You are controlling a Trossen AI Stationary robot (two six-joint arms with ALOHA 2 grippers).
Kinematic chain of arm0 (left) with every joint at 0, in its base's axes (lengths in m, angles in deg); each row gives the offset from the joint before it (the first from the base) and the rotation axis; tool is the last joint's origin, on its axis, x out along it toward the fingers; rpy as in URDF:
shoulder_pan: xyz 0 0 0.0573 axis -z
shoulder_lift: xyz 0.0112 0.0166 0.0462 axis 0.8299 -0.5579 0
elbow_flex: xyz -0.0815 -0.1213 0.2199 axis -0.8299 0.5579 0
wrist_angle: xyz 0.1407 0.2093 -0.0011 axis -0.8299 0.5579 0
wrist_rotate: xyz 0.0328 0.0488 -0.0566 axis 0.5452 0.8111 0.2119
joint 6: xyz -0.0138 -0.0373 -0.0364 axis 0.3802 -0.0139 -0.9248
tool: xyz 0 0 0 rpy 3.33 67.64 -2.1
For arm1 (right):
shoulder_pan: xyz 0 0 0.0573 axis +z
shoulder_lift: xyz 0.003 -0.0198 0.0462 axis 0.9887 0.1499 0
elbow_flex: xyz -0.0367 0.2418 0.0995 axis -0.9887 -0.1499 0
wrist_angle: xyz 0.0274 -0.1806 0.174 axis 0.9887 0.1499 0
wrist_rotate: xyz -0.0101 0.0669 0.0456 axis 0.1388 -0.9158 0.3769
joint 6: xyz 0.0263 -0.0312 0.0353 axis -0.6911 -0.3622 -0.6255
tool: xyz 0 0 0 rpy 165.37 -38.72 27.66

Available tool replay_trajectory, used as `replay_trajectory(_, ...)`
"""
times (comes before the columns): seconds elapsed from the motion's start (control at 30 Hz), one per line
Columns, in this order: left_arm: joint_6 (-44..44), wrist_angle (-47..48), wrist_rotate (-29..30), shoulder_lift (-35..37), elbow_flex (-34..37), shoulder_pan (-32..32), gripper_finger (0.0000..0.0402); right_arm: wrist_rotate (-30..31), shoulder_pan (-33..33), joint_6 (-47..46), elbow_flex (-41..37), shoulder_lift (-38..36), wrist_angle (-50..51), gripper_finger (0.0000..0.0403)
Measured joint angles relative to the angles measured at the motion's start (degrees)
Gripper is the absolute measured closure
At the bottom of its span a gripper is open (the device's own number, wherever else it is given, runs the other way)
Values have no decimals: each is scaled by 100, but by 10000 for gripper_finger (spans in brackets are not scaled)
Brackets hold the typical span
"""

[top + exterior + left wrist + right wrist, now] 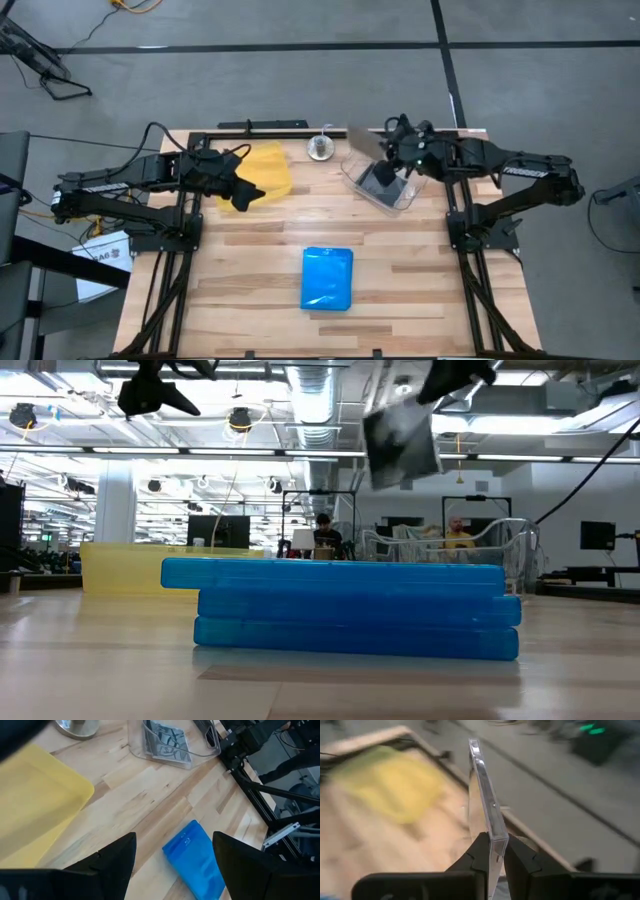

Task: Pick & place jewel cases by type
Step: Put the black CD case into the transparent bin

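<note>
A stack of three translucent blue jewel cases (328, 278) lies flat near the table's near middle and also shows in the low view (350, 610) and the left wrist view (197, 862). My right gripper (494, 852) is raised over the clear tub (380, 187) at the far right and is shut on a clear jewel case with a black inside (400, 445). Another dark case (165, 740) lies in the tub. My left gripper (172, 855) hovers open over the yellow tray (265, 170), touching nothing. My right gripper pinches the clear-and-black jewel case between its two fingers at one edge (495, 837), a finger on each flat face. The case is lifted clear above the tub. It stands edge-on out from the fingers and hangs tilted in the low view.
A round metal object (320, 148) stands at the far edge between the tray and the tub. The yellow tray (130, 565) lies at the far left. Bare wood spreads around the blue stack. People sit in the room beyond the table.
</note>
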Motion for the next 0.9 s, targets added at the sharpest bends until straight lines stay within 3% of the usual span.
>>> replay_trajectory(0.17,2,-2,199,0,0,0,146,1113,166,-1369,2,0,598,377)
replay_trajectory(0.37,0,-3,585,0,0,0,146,1876,556,-4212,-118,-2,1812,377)
replay_trajectory(0.53,0,-4,986,0,0,0,146,1933,1034,-6831,-546,5,2605,377)
replay_trajectory(0.73,230,-28,1357,0,0,0,146,1921,1559,-9834,-1384,31,2780,377)
replay_trajectory(0.83,433,-28,1390,0,0,0,146,1895,1675,-10839,-1737,121,2778,377)
replay_trajectory(0.9,562,-30,1390,-2,0,0,146,1753,1602,-10947,-1803,256,2634,377)
